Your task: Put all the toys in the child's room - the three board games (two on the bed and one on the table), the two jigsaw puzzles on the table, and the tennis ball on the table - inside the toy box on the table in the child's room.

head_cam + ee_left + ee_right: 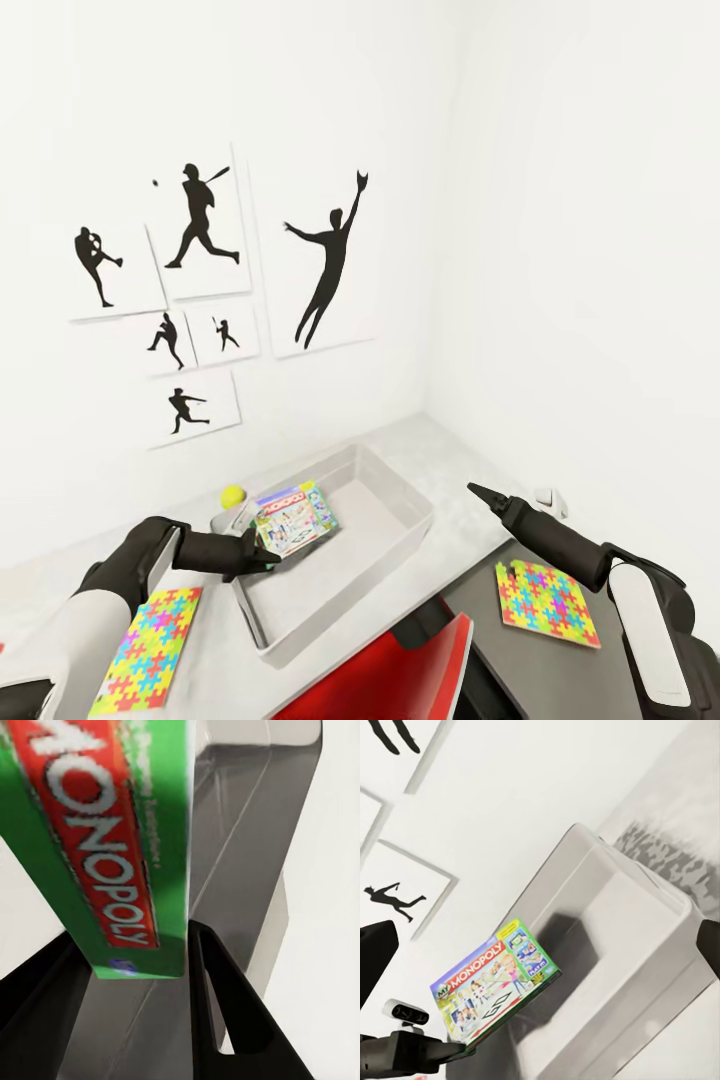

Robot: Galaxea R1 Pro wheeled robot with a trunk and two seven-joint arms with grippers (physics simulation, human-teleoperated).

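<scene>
board game in left gripper, above toy box rim.

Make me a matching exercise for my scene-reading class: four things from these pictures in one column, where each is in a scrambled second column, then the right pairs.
Things:
1. Monopoly board game
2. tennis ball
3. toy box
4. jigsaw puzzle

Places:
A. flat on the lower dark desk by the right arm
B. on the light-grey table, under the held game
C. clamped in the left gripper
D. on the table behind the bin's far corner

Pairs: 1-C, 2-D, 3-B, 4-A
</scene>
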